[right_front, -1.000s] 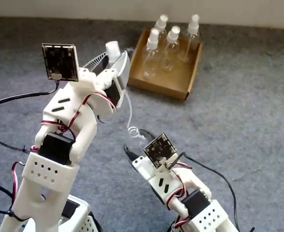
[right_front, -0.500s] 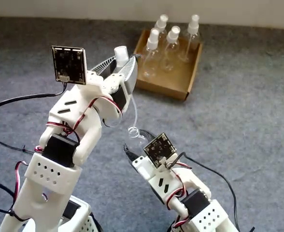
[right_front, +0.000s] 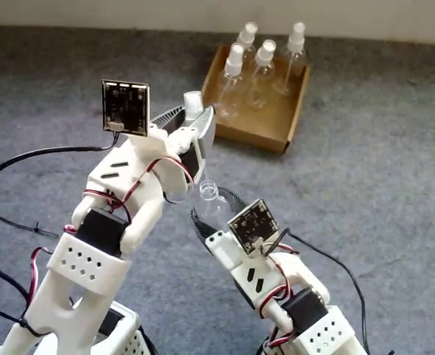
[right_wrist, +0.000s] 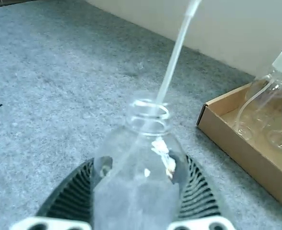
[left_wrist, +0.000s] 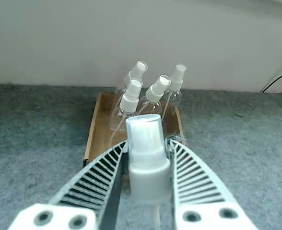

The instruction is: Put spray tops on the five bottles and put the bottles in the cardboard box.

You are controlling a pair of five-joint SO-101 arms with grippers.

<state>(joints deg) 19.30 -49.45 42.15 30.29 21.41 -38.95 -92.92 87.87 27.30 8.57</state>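
Note:
My left gripper (left_wrist: 148, 160) is shut on a white spray top (left_wrist: 146, 155) and holds it upright; the same spray top (right_front: 194, 104) sits above the arm in the high view. Its thin tube (right_wrist: 175, 48) hangs down into the open neck of a clear bottle (right_wrist: 141, 167). My right gripper (right_wrist: 136, 191) is shut on that bottle and holds it off the carpet, neck up (right_front: 208, 192). Behind stands the cardboard box (right_front: 277, 133), holding several clear bottles (right_front: 262, 70) with spray tops on.
Grey carpet (right_front: 373, 185) covers the floor on all sides. Black cables (right_front: 25, 155) trail at the left of the arms. A pale wall (left_wrist: 141, 33) rises right behind the box.
The left arm has lowered the spray top, bringing its tube over the bottle and into the neck. The right arm has raised the bottle slightly.

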